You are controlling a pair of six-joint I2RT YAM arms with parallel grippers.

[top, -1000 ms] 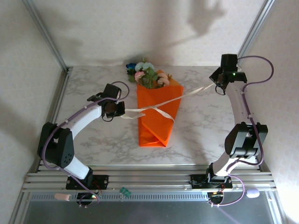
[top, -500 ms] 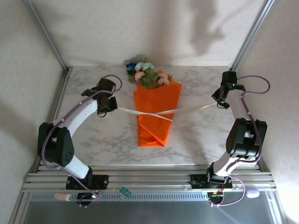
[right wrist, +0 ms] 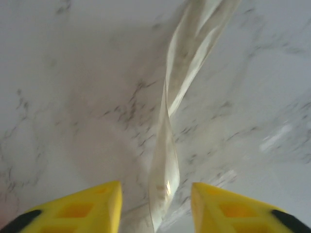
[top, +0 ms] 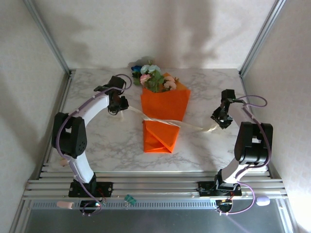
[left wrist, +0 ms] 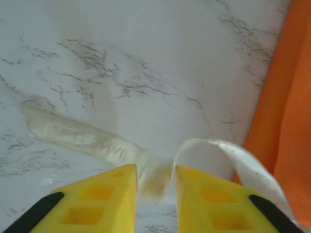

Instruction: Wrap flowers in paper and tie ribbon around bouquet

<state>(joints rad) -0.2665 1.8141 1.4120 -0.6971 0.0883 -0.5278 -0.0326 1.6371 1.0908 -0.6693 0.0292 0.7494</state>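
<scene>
The bouquet point(top: 164, 114) lies mid-table, an orange paper cone point(left wrist: 291, 121) with the flowers point(top: 151, 77) poking from its wide far end. The cream ribbon point(top: 165, 120) crosses the cone and trails slack to both sides. My left gripper point(top: 120, 104) stands open just left of the cone. Between its yellow fingers point(left wrist: 97, 199) the ribbon point(left wrist: 82, 138) hangs loose above the marble. My right gripper point(top: 219, 119) is open to the right of the cone, over the other ribbon end point(right wrist: 167, 145), which twists between its spread fingers point(right wrist: 92, 206) without touching them.
The marble tabletop point(top: 214, 92) is walled by white panels at the back and both sides. An aluminium rail point(top: 155, 187) runs along the near edge by the arm bases.
Both grippers held the ribbon stretched across the cone, then moved in toward the bouquet and opened. The ribbon has gone slack and is dropping from the left gripper.
</scene>
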